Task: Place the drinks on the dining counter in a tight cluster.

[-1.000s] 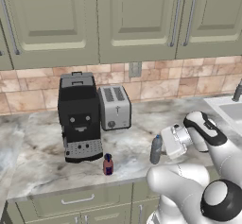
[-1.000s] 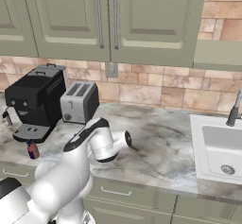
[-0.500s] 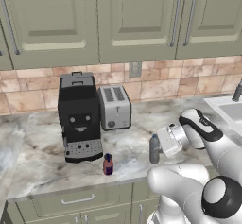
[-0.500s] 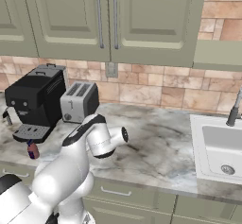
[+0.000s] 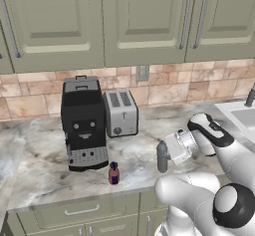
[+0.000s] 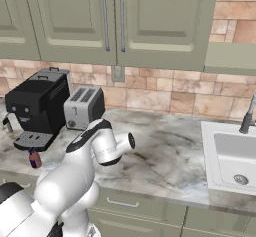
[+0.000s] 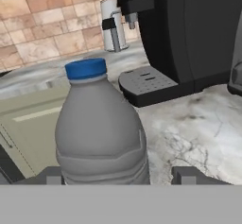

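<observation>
Hand view showed me the water bottle (image 7: 99, 128) upright between my fingers (image 7: 189, 175), which stood either side of its body; I could not tell whether they pressed it. It stood on the marble counter (image 5: 45, 173), right of the small red bottle (image 5: 114, 173), which sat just before the black coffee machine (image 5: 83, 123) beside the toaster (image 5: 120, 112).

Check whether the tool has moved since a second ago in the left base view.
No. The tool has stayed in place over the counter, right of the coffee machine and small red bottle, with the water bottle still between its fingers.
</observation>
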